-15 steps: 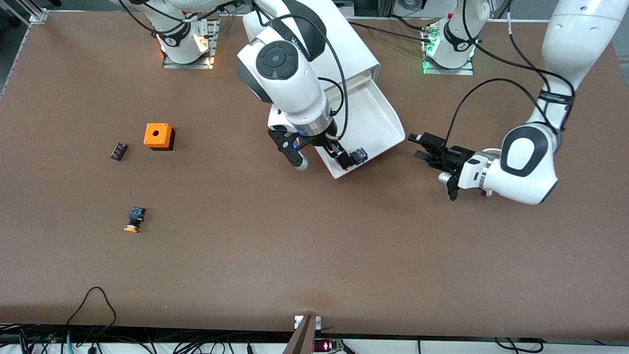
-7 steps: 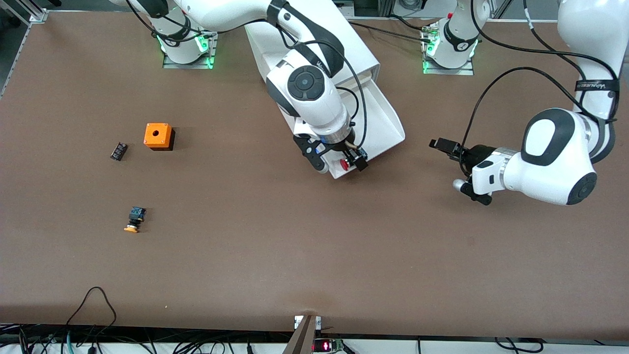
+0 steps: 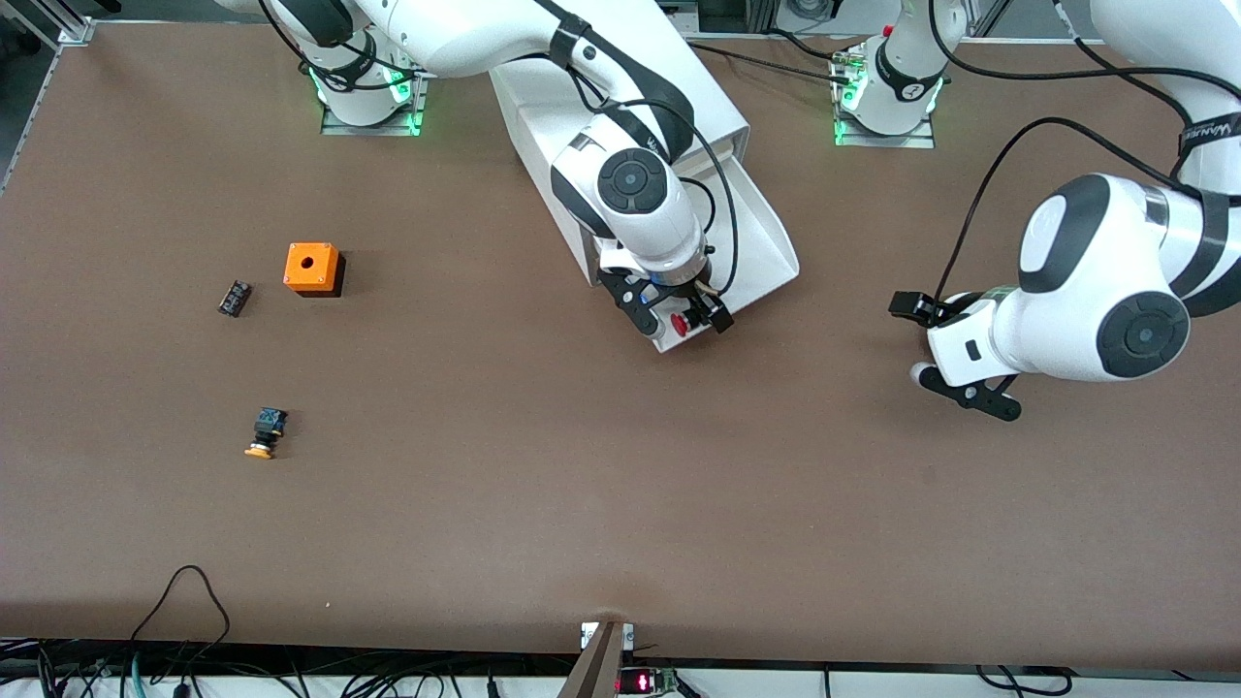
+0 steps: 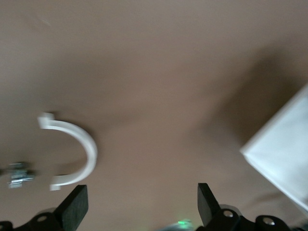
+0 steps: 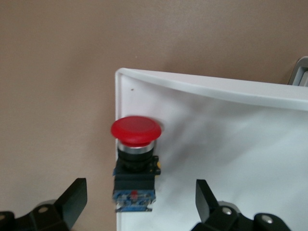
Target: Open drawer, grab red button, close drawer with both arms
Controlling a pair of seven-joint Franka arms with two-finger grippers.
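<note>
While the drawer stands pulled out of the white cabinet in the front view, the right gripper hangs over its corner nearest the camera, where the button lies with its red cap showing between the spread fingers. Toward the left arm's end of the table, the left gripper is over bare tabletop well apart from the drawer; that arm is moving. An orange cube, a small black part and an orange-capped button lie toward the right arm's end.

From the left wrist view, the left gripper is wide open and empty above the table.

From the right wrist view, the right gripper is also fully open, holding nothing. The button lies tight against the drawer's side wall. That is probably the risk: one finger must come down outside or onto that wall, so it could strike the rim, shove the drawer, or pinch the cap and let the button roll free.
</note>
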